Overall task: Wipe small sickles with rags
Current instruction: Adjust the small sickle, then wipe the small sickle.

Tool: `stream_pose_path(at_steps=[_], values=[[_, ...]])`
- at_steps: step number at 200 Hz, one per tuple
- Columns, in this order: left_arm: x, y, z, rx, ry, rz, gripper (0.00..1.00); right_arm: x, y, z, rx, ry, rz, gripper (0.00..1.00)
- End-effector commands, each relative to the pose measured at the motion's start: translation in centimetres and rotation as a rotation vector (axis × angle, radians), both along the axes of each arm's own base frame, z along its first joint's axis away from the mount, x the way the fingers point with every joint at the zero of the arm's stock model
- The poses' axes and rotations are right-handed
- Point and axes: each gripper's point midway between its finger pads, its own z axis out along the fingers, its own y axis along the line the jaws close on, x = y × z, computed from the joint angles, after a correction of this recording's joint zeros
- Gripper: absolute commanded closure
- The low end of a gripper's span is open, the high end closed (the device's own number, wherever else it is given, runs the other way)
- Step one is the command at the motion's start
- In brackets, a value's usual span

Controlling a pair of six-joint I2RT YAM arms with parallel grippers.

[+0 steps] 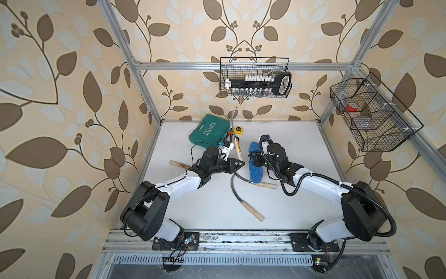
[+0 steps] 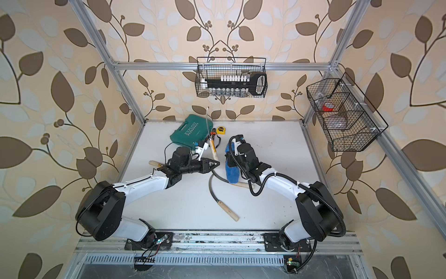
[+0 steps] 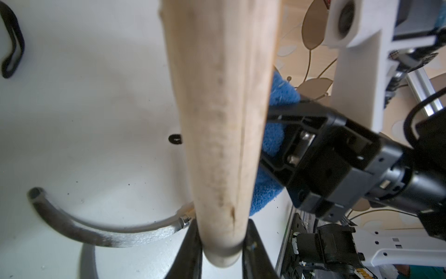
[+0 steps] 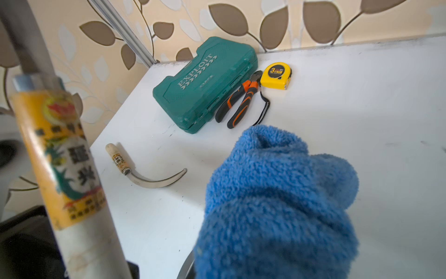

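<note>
Left wrist view: left gripper [image 3: 220,241] is clamped on the pale round wooden handle of 1 grey-bladed small sickle [image 3: 217,120], blade raised. The right gripper [image 1: 256,160] is closed on the fluffy blue microfibre rag [image 4: 277,205] just beside it. 3 more sickles [image 1: 252,212] lie on the white table [image 1: 301,145].

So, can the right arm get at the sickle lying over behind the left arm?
Probably not as things stand: the far sickle lies beyond the left gripper, whose raised sickle stands in between, and the right gripper is shut on the blue cloth.
</note>
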Motion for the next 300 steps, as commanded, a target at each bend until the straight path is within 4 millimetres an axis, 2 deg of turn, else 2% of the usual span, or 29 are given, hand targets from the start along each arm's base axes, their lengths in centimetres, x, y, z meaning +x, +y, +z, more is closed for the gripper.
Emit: stream_pose_path(at_steps=[1, 20, 24, 31, 49, 53, 60, 96, 129, 157, 170, 197, 219, 236, 270, 300], values=[[2.2, 0.2, 4.0, 0.014, -0.186, 0.051, 1.00, -1.6, 2.5, 0.2, 0.105, 0.039, 0.121, 0.98], [2.9, 0.4, 4.6, 0.015, -0.238, 0.080, 1.00, -2.0, 3.3, -0.1, 0.123, 0.051, 0.148, 0.98], [3.3, 0.3, 3.5, 0.032, -0.220, 0.085, 1.00, -2.1, 3.4, -0.2, 0.126, 0.051, 0.150, 0.98], [3.5, 0.4, 3.5, 0.043, -0.224, 0.095, 1.00, -2.2, 3.6, -0.3, 0.135, 0.049, 0.157, 0.98], [3.5, 0.9, 3.0, 0.060, -0.238, 0.115, 1.00, -2.7, 4.3, 0.1, 0.178, 0.047, 0.197, 0.98], [3.1, 1.1, 4.1, 0.048, -0.268, 0.120, 1.00, -2.9, 4.5, 0.2, 0.187, 0.046, 0.209, 0.98], [3.1, 1.2, 4.1, 0.057, -0.279, 0.129, 1.00, -3.1, 4.9, 0.5, 0.203, 0.047, 0.233, 0.98], [2.8, 0.6, 4.1, 0.073, -0.288, 0.119, 1.00, -4.8, 6.3, 1.5, 0.260, 0.054, 0.342, 0.98], [2.2, 0.7, 4.4, 0.078, -0.312, 0.124, 1.00, -6.0, 5.9, 2.2, 0.275, 0.039, 0.370, 0.98], [1.6, 0.5, 4.7, 0.069, -0.315, 0.112, 1.00, -5.5, 5.1, 2.3, 0.269, 0.023, 0.337, 0.96], [1.2, 0.4, 4.7, 0.066, -0.313, 0.102, 1.00, -5.6, 5.9, 2.1, 0.292, 0.047, 0.369, 0.98], [1.0, 0.6, 4.9, 0.068, -0.324, 0.109, 1.00, -7.3, 8.5, 2.4, 0.312, 0.042, 0.459, 0.99], [0.7, 0.5, 5.0, 0.061, -0.323, 0.102, 1.00, -8.3, 9.4, 3.3, 0.353, 0.032, 0.508, 0.99], [0.5, 0.4, 5.2, 0.057, -0.323, 0.098, 1.00, -7.9, 9.1, 3.3, 0.355, 0.031, 0.498, 0.99], [0.2, 0.5, 5.2, 0.054, -0.324, 0.093, 1.00, -5.8, 6.4, 3.3, 0.382, 0.031, 0.410, 0.99], [0.0, 0.4, 5.3, 0.048, -0.322, 0.085, 1.00, -5.6, 6.4, 3.3, 0.385, 0.029, 0.393, 0.98]])
